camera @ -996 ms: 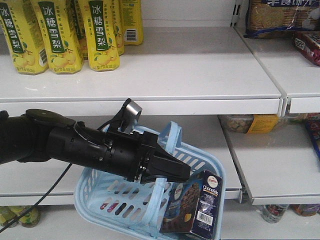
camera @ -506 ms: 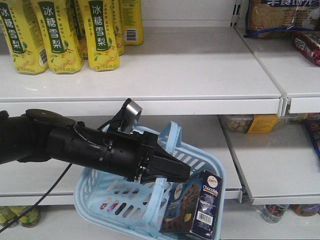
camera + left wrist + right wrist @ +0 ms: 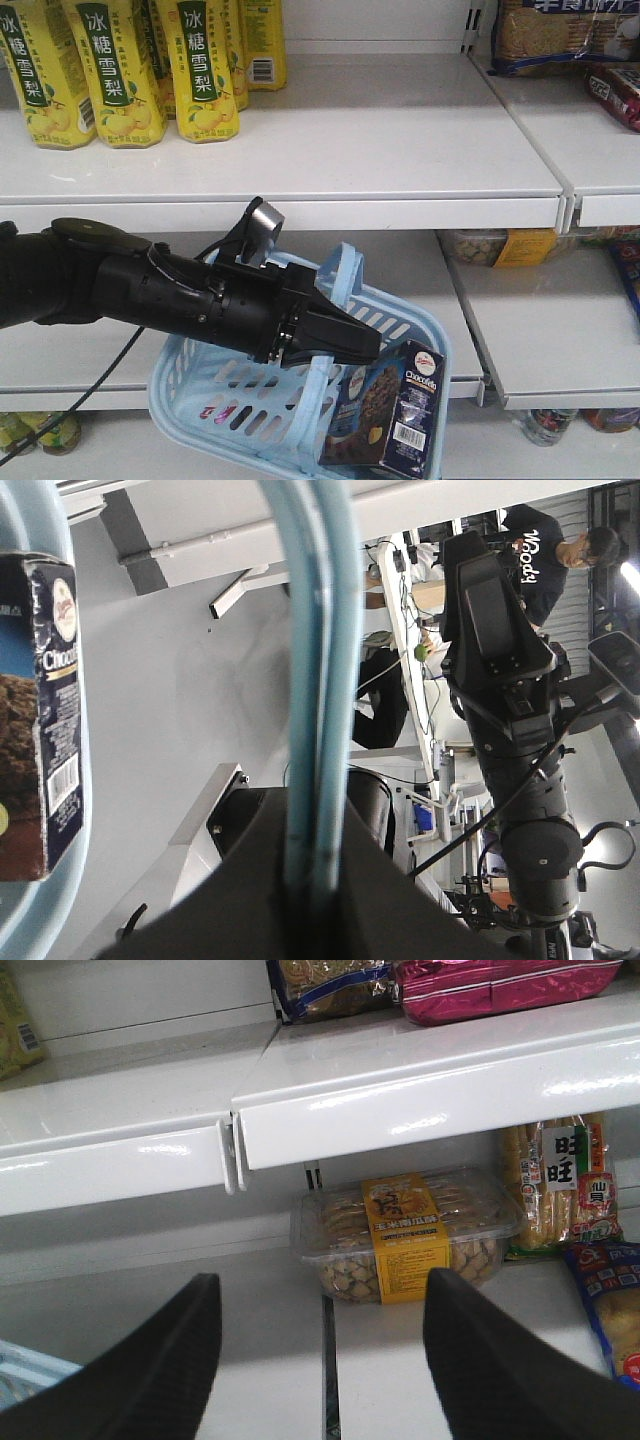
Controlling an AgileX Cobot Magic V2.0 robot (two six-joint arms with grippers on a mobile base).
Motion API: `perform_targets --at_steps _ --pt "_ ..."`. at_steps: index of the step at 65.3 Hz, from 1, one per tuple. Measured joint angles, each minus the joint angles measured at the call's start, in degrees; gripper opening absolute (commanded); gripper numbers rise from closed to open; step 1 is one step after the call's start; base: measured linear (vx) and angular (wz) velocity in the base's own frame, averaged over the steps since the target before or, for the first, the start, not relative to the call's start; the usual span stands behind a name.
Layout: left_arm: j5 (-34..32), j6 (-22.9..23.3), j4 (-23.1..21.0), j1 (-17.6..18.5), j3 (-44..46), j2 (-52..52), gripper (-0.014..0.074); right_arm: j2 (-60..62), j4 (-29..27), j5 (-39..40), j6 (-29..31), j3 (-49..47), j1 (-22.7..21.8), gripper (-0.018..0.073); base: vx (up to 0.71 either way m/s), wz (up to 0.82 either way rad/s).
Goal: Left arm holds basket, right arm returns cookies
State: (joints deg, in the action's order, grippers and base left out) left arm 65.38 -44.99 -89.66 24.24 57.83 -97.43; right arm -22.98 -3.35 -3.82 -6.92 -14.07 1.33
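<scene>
The cookie box stands on end in the right near corner of the blue basket, its top poking just above the rim. Its long axis runs nearly upright, leaning a little to the right, with the logo end up and the barcode low on the face turned our way. It looks like light, stiff cardboard with a slick printed skin, so I'd guess it would dent if pinched hard. The best hold seems to be across the narrow sides at the exposed top end. The left gripper is clamped on a basket handle, keeping the basket hanging in front of the shelves. The right gripper is spread wide and empty, facing a clear tub of crackers well apart from the box.
</scene>
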Motion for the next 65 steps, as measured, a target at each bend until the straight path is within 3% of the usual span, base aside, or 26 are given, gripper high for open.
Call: perform_targets --at_steps 12,27,54,65 --pt "0.00 0.00 0.00 0.00 0.00 0.00 -0.0006 0.00 -1.55 -1.63 -0.13 0.00 0.00 0.0487 0.00 0.00" --pt "0.00 0.00 0.00 0.00 0.00 0.00 -0.0006 -3.14 -10.63 -8.70 -0.13 -1.66 0.71 0.0486 0.00 0.00" --pt "0.00 0.00 0.00 0.00 0.00 0.00 -0.0006 -22.94 -24.05 -22.65 0.39 -14.72 15.78 0.0486 0.00 0.00" --pt "0.05 0.00 0.00 0.00 0.00 0.00 -0.0006 -31.00 -31.17 -23.47 4.74 -15.62 20.82 0.0486 0.00 0.00"
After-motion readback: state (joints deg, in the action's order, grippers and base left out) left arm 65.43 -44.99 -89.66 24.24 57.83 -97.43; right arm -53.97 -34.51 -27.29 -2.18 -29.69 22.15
